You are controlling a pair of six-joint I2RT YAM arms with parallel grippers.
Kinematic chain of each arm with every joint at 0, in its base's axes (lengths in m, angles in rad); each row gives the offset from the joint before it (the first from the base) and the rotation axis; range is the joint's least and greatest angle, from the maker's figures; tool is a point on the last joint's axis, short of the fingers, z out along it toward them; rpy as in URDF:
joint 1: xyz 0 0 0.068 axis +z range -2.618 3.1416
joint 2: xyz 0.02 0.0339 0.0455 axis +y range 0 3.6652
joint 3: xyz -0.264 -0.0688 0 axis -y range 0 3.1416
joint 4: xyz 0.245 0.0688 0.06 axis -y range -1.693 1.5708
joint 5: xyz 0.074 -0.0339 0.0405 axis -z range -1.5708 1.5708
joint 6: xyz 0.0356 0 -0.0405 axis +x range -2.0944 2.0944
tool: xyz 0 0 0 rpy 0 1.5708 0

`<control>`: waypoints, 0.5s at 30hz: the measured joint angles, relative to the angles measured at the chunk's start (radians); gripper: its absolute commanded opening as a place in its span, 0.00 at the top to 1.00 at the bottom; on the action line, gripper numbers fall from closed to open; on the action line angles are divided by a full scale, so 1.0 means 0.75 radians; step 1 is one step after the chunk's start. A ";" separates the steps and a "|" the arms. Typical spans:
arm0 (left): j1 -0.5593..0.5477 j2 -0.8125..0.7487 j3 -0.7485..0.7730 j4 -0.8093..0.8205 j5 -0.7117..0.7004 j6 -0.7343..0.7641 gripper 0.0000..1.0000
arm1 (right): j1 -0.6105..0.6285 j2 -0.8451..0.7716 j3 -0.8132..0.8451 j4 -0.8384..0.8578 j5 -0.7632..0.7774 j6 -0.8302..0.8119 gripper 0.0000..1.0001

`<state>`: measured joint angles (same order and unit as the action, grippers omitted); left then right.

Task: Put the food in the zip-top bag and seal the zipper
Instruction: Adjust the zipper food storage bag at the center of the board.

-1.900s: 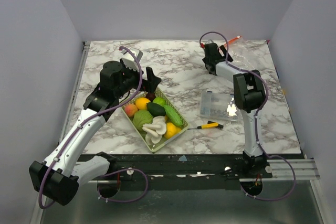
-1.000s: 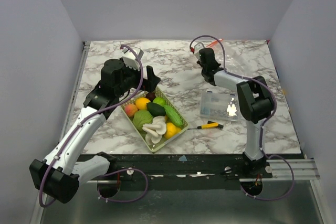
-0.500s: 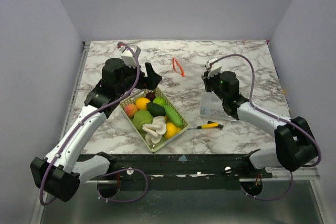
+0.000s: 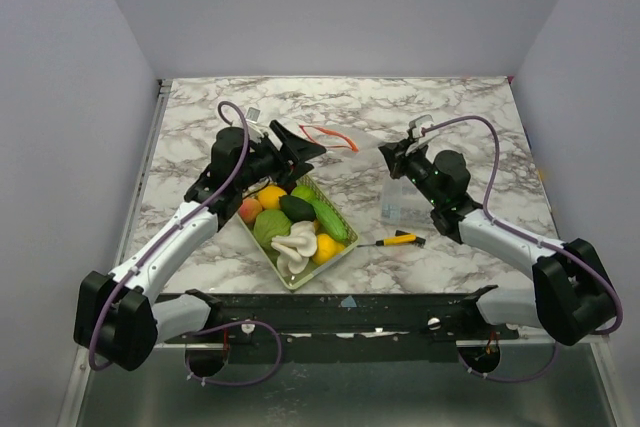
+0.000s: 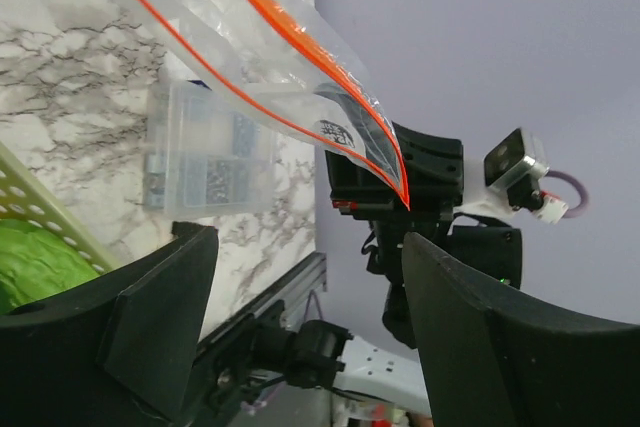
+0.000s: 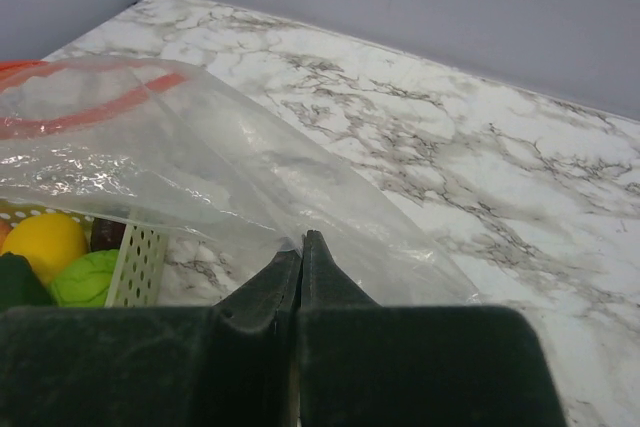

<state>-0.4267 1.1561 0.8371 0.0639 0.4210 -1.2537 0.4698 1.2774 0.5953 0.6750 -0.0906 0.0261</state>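
The clear zip-top bag hangs stretched above the table between both grippers. Its red-orange zipper faces my left gripper. That gripper is open, and the zipper floats just beyond its fingertips, untouched. My right gripper is shut on the bag's other end. The food, orange, yellow, green and white toy pieces, lies in a pale green basket below the left gripper. The right wrist view shows a yellow piece and a green piece under the bag.
A rigid clear plastic box lies under my right arm, also in the left wrist view. A yellow-and-black screwdriver rests just in front of it. Marble table stretches to grey walls at back and sides.
My right arm has carried the bag from the far right to mid-table, toward the left gripper. The left gripper has swung toward the bag's mouth and its jaws have narrowed a little.
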 measured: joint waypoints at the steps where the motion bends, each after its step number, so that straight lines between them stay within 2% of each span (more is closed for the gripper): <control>1: -0.001 0.006 -0.001 0.007 -0.003 -0.036 0.26 | 0.000 -0.002 0.000 0.006 0.001 0.001 0.99; 4: -0.012 0.007 -0.025 0.060 -0.043 -0.155 0.31 | 0.000 -0.023 -0.008 0.013 0.010 0.001 1.00; 7: -0.028 0.020 -0.066 0.130 -0.074 -0.270 0.43 | 0.000 -0.056 -0.019 0.019 0.015 0.000 0.99; 15: -0.043 0.215 -0.093 0.329 -0.101 -0.483 0.43 | 0.000 -0.084 -0.019 0.040 0.015 0.000 0.99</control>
<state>-0.4591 1.3170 0.7677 0.3107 0.3450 -1.6161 0.4698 1.2144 0.5812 0.7052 -0.0792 0.0261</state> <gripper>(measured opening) 0.569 0.006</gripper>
